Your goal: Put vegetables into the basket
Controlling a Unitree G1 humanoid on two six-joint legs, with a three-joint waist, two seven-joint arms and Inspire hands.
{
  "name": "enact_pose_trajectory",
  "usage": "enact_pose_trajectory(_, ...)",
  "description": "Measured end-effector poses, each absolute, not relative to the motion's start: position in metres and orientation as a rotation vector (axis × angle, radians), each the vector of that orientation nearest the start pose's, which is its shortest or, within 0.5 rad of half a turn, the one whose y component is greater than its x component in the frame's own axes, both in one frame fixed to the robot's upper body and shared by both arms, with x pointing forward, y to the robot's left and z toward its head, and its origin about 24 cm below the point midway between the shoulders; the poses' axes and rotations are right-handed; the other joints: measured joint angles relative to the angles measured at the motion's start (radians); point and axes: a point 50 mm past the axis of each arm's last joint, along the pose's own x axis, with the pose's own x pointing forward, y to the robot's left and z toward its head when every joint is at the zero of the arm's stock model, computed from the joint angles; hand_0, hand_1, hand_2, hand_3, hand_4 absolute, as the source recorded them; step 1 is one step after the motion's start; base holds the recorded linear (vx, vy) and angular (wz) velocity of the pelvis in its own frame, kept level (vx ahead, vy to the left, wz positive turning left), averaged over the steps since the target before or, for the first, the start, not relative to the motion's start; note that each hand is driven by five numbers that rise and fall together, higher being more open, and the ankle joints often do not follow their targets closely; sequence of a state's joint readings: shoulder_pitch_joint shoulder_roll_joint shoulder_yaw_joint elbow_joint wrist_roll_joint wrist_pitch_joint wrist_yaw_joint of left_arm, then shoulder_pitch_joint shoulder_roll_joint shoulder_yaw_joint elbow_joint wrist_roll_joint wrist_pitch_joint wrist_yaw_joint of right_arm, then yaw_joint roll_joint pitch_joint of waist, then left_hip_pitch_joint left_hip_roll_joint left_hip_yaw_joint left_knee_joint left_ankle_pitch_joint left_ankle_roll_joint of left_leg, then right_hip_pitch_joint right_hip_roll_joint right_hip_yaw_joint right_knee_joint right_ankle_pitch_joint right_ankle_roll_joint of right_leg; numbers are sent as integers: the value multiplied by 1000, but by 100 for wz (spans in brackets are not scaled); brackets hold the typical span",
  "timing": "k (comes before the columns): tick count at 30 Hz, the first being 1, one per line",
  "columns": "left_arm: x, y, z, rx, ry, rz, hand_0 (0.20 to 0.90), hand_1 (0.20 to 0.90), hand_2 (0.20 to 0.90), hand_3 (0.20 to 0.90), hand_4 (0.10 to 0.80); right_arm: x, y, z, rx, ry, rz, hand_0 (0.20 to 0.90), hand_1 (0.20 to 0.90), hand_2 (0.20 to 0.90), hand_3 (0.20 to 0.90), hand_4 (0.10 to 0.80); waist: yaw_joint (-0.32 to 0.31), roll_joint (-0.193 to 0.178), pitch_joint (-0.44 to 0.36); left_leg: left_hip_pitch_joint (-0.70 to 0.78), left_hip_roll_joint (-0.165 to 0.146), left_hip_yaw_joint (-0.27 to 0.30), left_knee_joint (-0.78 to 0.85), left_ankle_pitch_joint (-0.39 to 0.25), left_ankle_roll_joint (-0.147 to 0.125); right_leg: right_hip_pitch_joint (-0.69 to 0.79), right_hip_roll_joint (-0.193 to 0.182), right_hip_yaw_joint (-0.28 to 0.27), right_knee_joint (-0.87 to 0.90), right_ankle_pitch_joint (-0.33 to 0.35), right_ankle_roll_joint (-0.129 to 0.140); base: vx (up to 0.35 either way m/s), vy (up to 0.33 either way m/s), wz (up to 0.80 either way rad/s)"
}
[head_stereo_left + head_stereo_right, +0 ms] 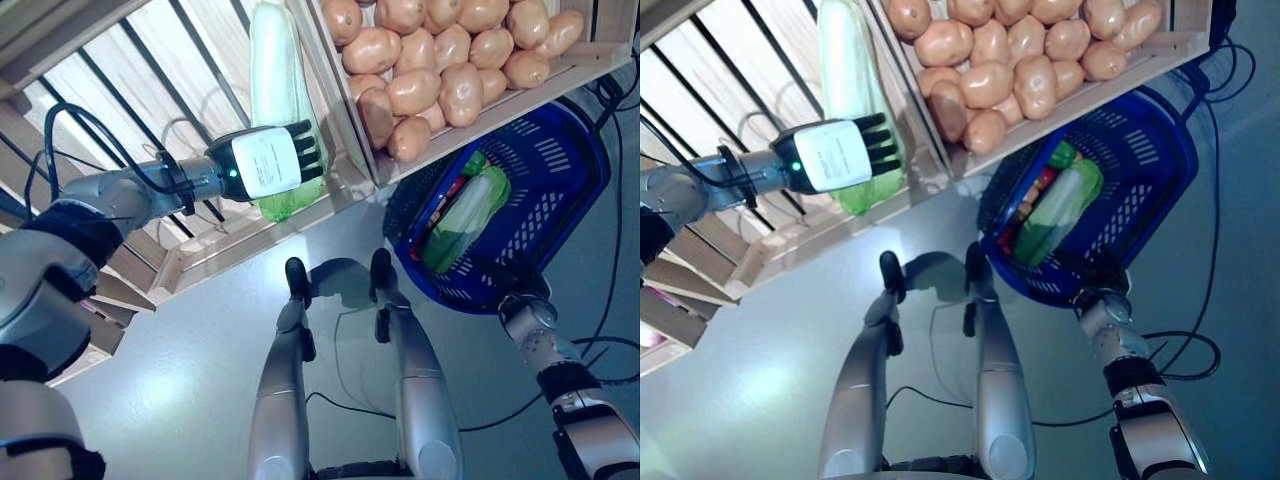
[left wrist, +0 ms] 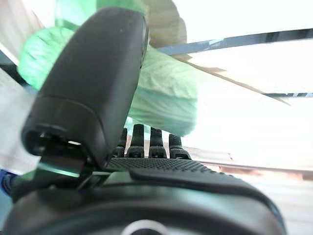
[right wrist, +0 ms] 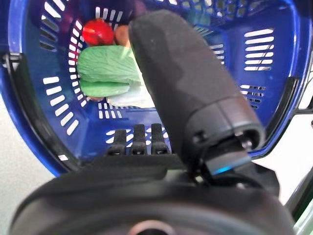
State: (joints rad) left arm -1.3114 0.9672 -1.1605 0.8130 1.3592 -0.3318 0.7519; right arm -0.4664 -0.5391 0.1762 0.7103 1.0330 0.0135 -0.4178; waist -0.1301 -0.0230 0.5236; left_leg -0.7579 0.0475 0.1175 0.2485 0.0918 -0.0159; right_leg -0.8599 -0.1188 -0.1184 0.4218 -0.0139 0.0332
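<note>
Left hand (image 1: pixel 268 162): fingers open at the long green cabbage (image 1: pixel 277 90) in the wooden crate (image 1: pixel 250 240).
Right hand (image 3: pixel 146 142): fingers open at the blue basket (image 1: pixel 560 170), some vegetables already inside.
Tip: squeeze softly, lift straight up, clear the crate edge.

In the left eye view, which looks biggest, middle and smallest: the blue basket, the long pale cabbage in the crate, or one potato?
1. Blue basket, biggest.
2. Pale cabbage, middle, partly hidden by the left hand.
3. One potato, smallest.
</note>
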Motion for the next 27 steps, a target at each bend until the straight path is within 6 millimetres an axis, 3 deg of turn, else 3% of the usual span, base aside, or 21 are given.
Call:
enact_pose_trajectory(7,379,218,231,-3174,1478,316,900,900,900,900,800,321,-271,36,364,341,-554,900,900,900,900,800,-15,-31,0,-30,2,0,25,-14,2,-17,6,2,-4,4,5,-1,2,-1)
enact_pose_trajectory(8,379,218,230,-3173,1490,313,662,662,662,662,642,322,-271,37,364,339,-551,900,900,900,900,800,-14,-31,0,-33,2,-1,27,-15,3,-18,6,2,-6,5,6,0,0,0)
enact_pose_trajectory(9,380,217,230,-3172,1499,310,578,578,578,578,585,322,-270,38,365,336,-547,900,900,900,900,800,-13,-31,0,-36,2,-1,31,-16,5,-18,6,2,-8,6,8,0,0,0)
enact_pose_trajectory(10,380,217,230,-3176,1502,303,300,300,300,300,400,323,-269,39,366,332,-543,900,900,900,900,800,-14,-31,-1,-40,2,-1,35,-18,6,-19,6,2,-11,7,9,0,0,0)
enact_pose_trajectory(27,382,210,238,-3129,1549,223,300,300,300,300,400,329,-260,48,374,317,-509,900,900,900,900,800,-34,-67,-1,-57,1,9,57,-31,18,-20,5,12,-33,23,20,-1,-2,-1)
